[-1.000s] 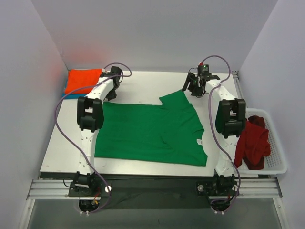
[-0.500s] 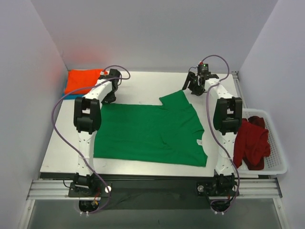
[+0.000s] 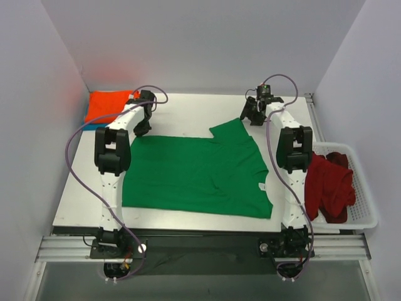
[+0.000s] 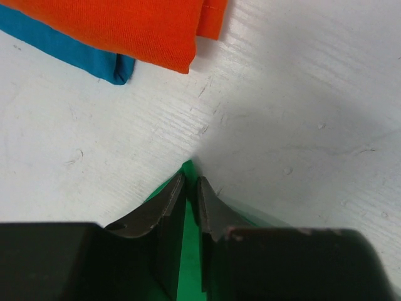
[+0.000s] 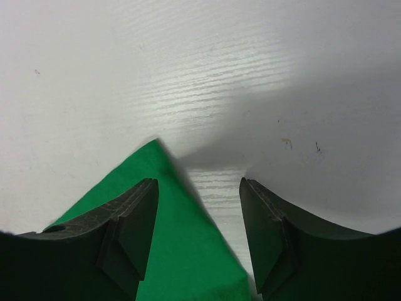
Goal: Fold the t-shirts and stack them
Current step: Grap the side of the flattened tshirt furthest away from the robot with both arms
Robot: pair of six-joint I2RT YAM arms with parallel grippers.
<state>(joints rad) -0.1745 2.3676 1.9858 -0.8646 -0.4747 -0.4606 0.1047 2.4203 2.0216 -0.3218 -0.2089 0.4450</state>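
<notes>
Two claws sit at the far edge of the bright green cotton t-shirt (image 3: 200,175), which lies spread flat across the middle of the white bench (image 3: 188,110), and they are not in the same state. The left claw (image 4: 190,183) is clenched on the shirt's far-left corner, with only a thin sliver of green showing between its fingers. The right claw (image 5: 197,185) is released, jaws wide, straddling the pointed tip of the far-right sleeve. That tip lies nearer one finger than the other.

The main risk, as I judge it, is an uneven pick. The left bite takes only the very tip of the corner, so the cloth could slide out once its weight comes onto the grip. On the right, closing from this height may nip only the point of the sleeve, or miss it. I cannot tell whether the fingers touch the bench. If one side lifts and the other does not, the shirt would skew and the fold would come out crooked.

A second hazard lies near the left claw: the folded orange cotton tee (image 4: 125,31) resting on the folded teal-blue tee (image 4: 94,63). A sideways drag there could nudge that stack. The dark red cotton tees (image 3: 329,188) wait in the white plastic basket (image 3: 366,216), well apart.
</notes>
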